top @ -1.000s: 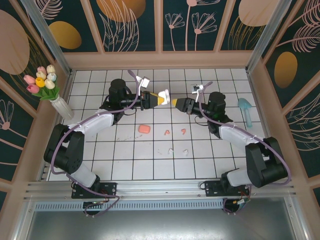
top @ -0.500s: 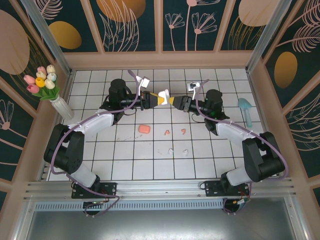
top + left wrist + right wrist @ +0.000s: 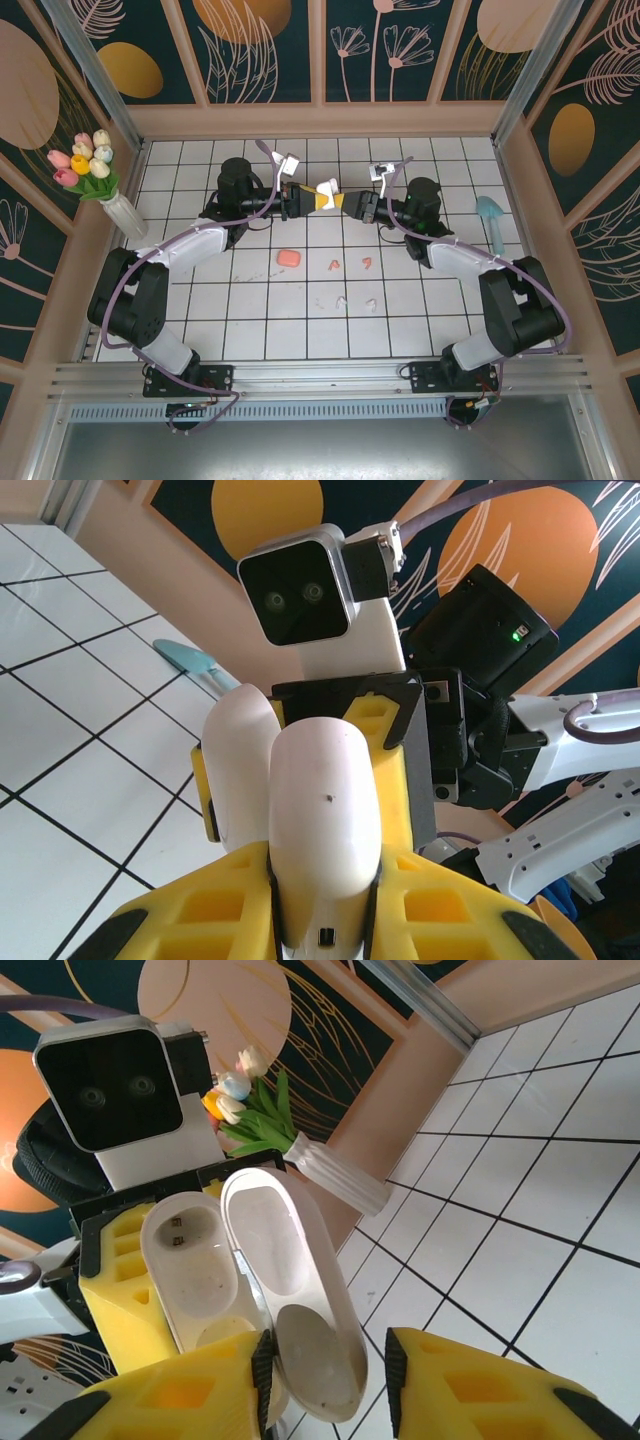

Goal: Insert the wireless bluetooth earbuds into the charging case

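Lying loose: two pink earbuds point(image 3: 335, 265), two white earbuds point(image 3: 371, 303).

Bright, even overhead light; faint shadows on the white tiles point(image 3: 250, 330). Sharp focus; the top view splays the walls point(image 3: 560, 150) at three and nine o'clock.

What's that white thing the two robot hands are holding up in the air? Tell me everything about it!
It's a small white charging case, smooth shiny plastic with rounded ends, swung open into two long halves. Both halves have oval hollows that look empty, and one has tiny metal contacts. It hangs in the air over the tiled table. The left gripper pinches one half between its yellow fingers. The right gripper straddles the other half, with a little gap showing on one side.
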Action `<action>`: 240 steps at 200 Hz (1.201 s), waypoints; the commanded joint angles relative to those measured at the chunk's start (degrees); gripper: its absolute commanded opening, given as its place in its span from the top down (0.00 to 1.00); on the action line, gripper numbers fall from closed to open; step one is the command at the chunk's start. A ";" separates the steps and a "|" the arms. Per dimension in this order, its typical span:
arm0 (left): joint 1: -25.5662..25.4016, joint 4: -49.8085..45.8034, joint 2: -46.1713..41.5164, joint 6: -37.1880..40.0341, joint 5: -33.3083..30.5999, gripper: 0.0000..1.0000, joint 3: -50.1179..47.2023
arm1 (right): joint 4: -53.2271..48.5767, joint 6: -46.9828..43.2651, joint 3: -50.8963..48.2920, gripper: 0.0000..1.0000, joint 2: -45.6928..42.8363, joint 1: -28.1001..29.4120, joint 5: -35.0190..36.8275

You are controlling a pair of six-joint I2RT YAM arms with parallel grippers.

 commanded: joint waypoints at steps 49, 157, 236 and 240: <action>-0.29 2.69 0.37 -0.68 0.66 1.00 1.47 | 3.90 0.18 1.65 0.83 0.58 0.55 -1.81; -0.23 -2.25 0.22 3.34 -4.14 0.46 2.05 | -4.12 -3.11 3.23 1.00 -1.09 -0.67 1.17; 2.21 -33.34 1.92 24.17 -6.85 0.18 18.01 | -33.47 -23.60 12.29 1.00 -1.89 -4.31 3.95; 2.41 -35.08 2.40 25.23 -6.75 0.17 19.22 | -36.38 -26.08 13.61 1.00 -1.59 -4.25 4.64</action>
